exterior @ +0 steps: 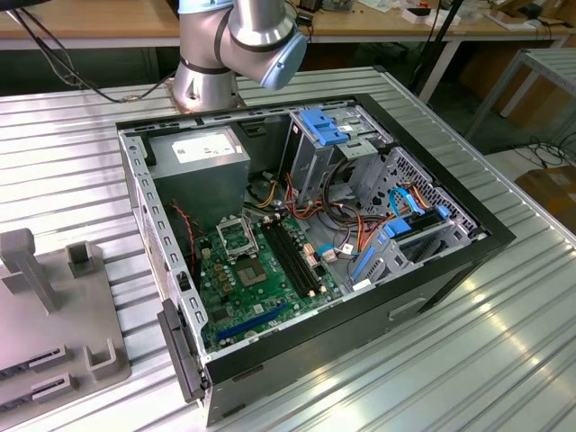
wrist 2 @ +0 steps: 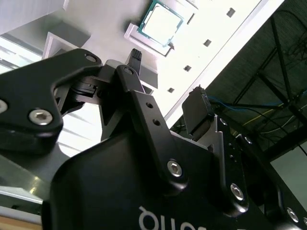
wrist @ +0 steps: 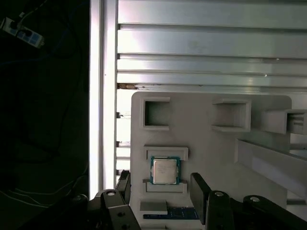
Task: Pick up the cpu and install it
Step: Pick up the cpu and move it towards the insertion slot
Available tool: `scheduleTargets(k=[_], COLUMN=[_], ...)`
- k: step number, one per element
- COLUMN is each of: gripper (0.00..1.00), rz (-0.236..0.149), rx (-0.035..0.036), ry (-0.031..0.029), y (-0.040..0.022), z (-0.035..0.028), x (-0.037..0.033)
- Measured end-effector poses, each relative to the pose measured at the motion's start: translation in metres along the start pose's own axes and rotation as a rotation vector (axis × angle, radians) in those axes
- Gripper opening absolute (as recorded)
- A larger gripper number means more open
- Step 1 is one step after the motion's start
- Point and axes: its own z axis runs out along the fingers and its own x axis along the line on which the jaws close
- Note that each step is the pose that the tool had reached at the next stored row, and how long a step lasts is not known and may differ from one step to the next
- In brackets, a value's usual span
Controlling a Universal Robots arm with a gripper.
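Note:
The cpu [wrist: 165, 170] is a small square chip with a silver-grey face. It lies flat in a shallow framed nest on a pale grey fixture tray [wrist: 216, 153]. In the second wrist view the cpu [wrist 2: 160, 23] shows beyond the black fingertips. My gripper [wrist: 161, 191] hangs above the tray, open, with nothing between its fingers [wrist: 199, 189]. It is apart from the chip. The same open gripper [wrist 2: 168, 86] fills the foreground of the second wrist view. On the green motherboard in the exterior view sits the socket [exterior: 237, 238] with its metal frame.
An open black computer case [exterior: 450, 270] lies on the ribbed metal table [exterior: 468, 360], holding a grey power supply [exterior: 202, 166], drive cages and cables. The grey fixture tray [exterior: 45, 342] sits at the exterior view's left. The arm's base [exterior: 202, 81] stands behind the case.

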Motion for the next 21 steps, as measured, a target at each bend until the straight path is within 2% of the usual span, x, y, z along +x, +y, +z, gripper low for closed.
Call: scheduleTargets(k=[13,16,21], gripper=[0.62,0.62,0.62], rz=[0.0,0.0,0.001], rx=[-0.0002,-0.0002,-0.0002], ry=[-0.0003,-0.0003,-0.0004], y=[-0.0001,-0.0042,-0.0102], z=[0.0003,0.0019,0.0101], x=[-0.0002,-0.0001,-0.0022])
